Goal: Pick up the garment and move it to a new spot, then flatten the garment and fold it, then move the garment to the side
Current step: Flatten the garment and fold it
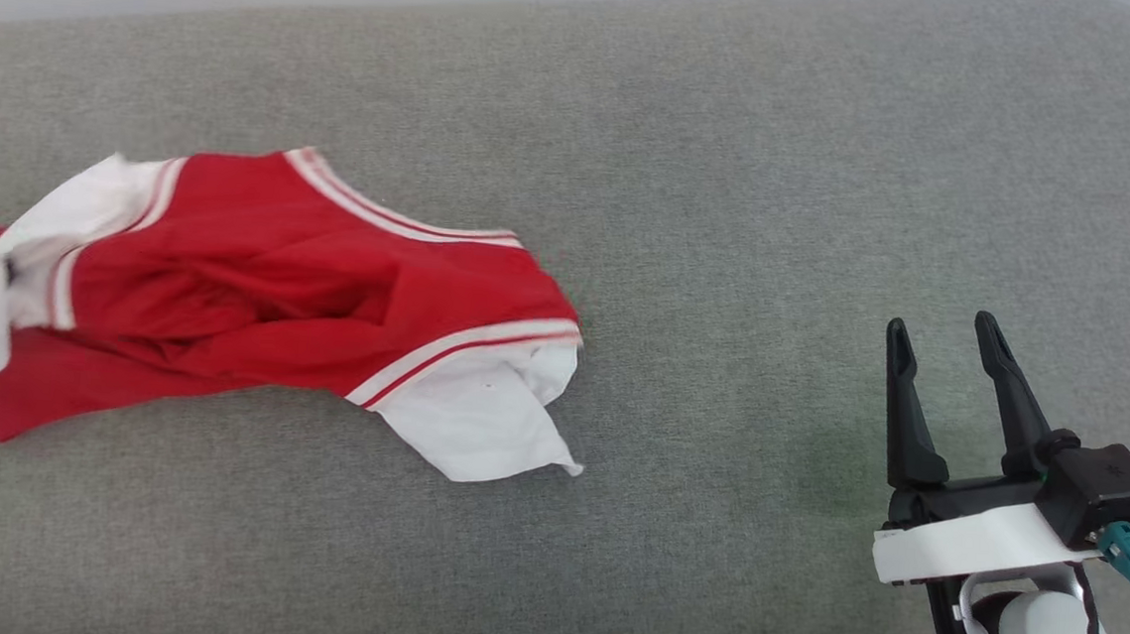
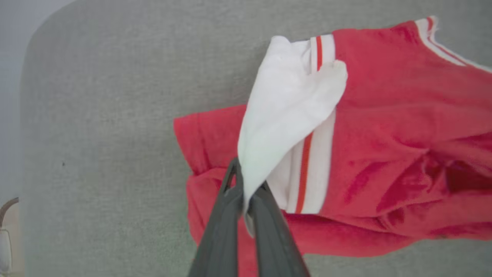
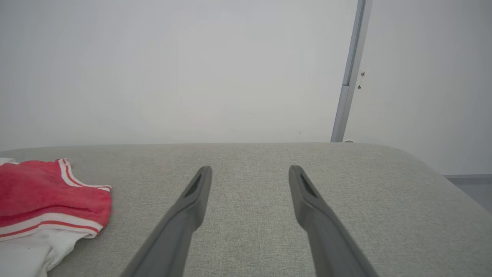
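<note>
garment [image 2: 384,115] cropped at right edge, seemingly part-hiding left gripper [image 2: 248,179] tips

You are looking at one shirt [image 1: 259,286], and on it you can count two white sleeves [image 1: 478,420] and three striped bands [image 1: 403,218]. Around it you have one grey cushion [image 1: 784,173], one pale wall [image 3: 153,57] and one metal post [image 3: 348,77] on that wall. You also have two grippers, the left gripper [image 2: 249,175] and the right gripper [image 1: 940,323], each with two dark fingers [image 3: 184,215], which makes four fingers in all.
</note>
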`<state>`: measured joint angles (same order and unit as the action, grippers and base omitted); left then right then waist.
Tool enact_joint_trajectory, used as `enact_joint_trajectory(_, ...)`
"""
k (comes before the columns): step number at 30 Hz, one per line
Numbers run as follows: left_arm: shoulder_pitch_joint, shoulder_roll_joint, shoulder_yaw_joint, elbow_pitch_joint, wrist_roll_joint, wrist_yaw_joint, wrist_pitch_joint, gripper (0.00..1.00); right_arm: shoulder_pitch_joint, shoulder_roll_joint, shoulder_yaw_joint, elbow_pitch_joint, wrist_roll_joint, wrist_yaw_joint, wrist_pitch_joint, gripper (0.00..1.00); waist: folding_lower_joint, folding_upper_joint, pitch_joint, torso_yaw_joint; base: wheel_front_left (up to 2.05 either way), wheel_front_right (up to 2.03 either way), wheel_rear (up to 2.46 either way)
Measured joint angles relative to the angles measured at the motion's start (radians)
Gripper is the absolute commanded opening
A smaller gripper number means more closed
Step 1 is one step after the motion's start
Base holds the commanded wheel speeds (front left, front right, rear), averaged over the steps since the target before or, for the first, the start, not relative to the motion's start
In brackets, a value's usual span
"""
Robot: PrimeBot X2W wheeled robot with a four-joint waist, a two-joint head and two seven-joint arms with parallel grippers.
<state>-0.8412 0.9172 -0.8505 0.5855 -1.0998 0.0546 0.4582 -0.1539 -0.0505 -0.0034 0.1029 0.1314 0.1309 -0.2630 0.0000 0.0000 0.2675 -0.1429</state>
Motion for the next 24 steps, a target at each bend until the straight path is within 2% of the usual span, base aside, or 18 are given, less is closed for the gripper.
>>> enact_joint_trajectory(6, 0.072, 0.015, 0.001, 0.08, -0.023, 0.028, -0.014, 0.0, 0.0, 0.0, 0.006, 0.019, -0.001, 0.0, 0.0, 1.0, 0.0, 0.0, -0.006, 0.022, 0.0, 0.0, 0.0)
enact_joint_trajectory(12, 0.113, -0.017, 0.009, 0.113, -0.07, 0.013, -0.011, 0.0, -0.006, 0.0, 0.012, 0.041, -0.004, 0.0, 0.0, 1.0, 0.0, 0.0, -0.009, 0.046, 0.0, 0.0, 0.0)
enact_joint_trajectory(13, 0.115, -0.021, 0.008, 0.116, -0.07, 0.007, -0.014, 0.18, -0.007, 0.0, 0.013, 0.045, -0.004, 0.0, 0.0, 1.0, 0.0, 0.0, -0.009, 0.049, 0.0, 0.0, 0.0)
enact_joint_trajectory(14, 0.116, -0.027, 0.009, 0.116, -0.07, 0.003, -0.021, 0.48, -0.011, 0.0, 0.019, 0.052, -0.004, 0.0, 0.0, 1.0, 0.0, 0.0, -0.01, 0.053, 0.0, 0.0, 0.0)
enact_joint_trajectory(15, 0.116, -0.033, 0.01, 0.117, -0.072, -0.004, -0.025, 0.98, -0.013, 0.0, 0.024, 0.057, -0.003, 0.0, 0.0, 1.0, 0.0, 0.0, -0.011, 0.056, 0.0, 0.0, 0.0)
enact_joint_trajectory(16, 0.116, -0.04, 0.011, 0.117, -0.075, -0.01, -0.028, 1.0, -0.016, 0.0, 0.03, 0.061, -0.003, 0.0, 0.005, 1.0, 0.0, 0.0, -0.014, 0.06, 0.0, 0.0, 0.0)
enact_joint_trajectory(24, 0.133, -0.063, 0.028, 0.074, -0.087, -0.035, -0.111, 1.0, -0.019, 0.0, 0.063, 0.09, 0.001, 0.0, 0.051, 1.0, 0.0, 0.0, -0.052, 0.098, 0.0, 0.0, 0.0)
